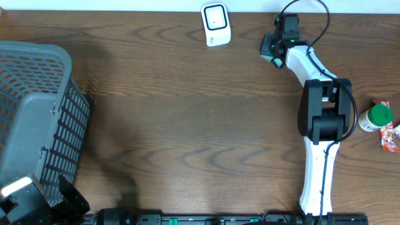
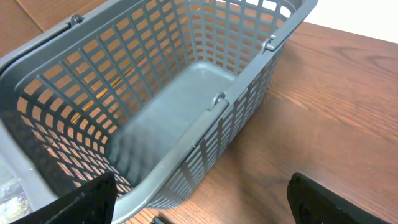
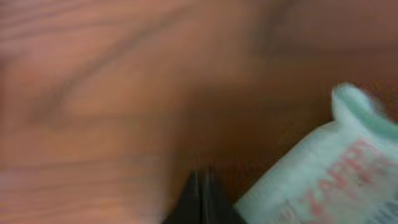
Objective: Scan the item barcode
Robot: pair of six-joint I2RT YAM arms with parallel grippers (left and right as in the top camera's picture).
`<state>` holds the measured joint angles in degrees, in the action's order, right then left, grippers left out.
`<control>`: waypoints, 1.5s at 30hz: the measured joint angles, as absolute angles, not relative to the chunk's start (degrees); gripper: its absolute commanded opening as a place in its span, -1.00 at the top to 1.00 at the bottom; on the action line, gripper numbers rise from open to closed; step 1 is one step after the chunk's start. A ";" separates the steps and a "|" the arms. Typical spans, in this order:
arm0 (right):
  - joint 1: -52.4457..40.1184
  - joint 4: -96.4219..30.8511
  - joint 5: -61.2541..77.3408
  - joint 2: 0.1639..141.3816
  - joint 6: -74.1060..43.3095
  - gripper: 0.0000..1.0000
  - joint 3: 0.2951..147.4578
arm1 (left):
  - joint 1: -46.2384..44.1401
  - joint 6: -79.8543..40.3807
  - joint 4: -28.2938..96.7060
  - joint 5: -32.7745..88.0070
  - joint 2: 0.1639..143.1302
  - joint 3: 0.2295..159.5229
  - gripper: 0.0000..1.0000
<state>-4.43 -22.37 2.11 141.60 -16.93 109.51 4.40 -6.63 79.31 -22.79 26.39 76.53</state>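
Packet (blurred) beside closed right gripper; left gripper open; next, open right gripper and grasp packet.

Dark wood-grain table, pale wall behind

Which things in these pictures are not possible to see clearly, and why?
Packet: right wrist view, blurred and cut by the edge; no barcode readable.
Right gripper: same blur; jaws shut, the packet beside them.
Red pouch: overhead, cut by the right edge.
Basket: overhead, cut by the left edge.
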 measured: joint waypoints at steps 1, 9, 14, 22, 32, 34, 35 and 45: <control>-5.04 -25.80 4.23 141.25 -17.15 0.97 109.91 | 4.40 -6.66 79.26 -22.79 26.39 76.53 -0.76; -17.34 -46.85 18.70 138.65 -17.08 0.97 110.39 | 4.40 -6.63 79.29 -22.76 26.39 76.53 -0.76; -26.39 -51.96 18.55 136.16 -17.80 0.64 108.36 | 4.40 -6.63 79.31 -22.76 26.39 76.53 -0.76; -21.80 -40.69 -0.34 130.69 -18.24 -0.33 105.58 | 4.40 -6.66 79.29 -22.76 26.39 76.53 -0.76; -10.66 -27.31 -12.38 128.42 -13.98 -0.99 105.78 | 4.40 -6.63 79.31 -22.76 26.39 76.53 -0.76; -8.64 -26.68 -12.91 128.55 -14.28 -0.99 105.78 | 4.40 -6.66 79.29 -22.76 26.39 76.53 -0.76; -7.66 -26.72 -13.06 128.70 -14.66 -0.98 105.78 | 4.40 -6.66 79.29 -22.76 26.39 76.53 -0.76; -2.92 -31.53 -14.00 131.72 -18.68 -0.98 105.78 | 4.40 -6.66 79.31 -22.76 26.39 76.53 -0.76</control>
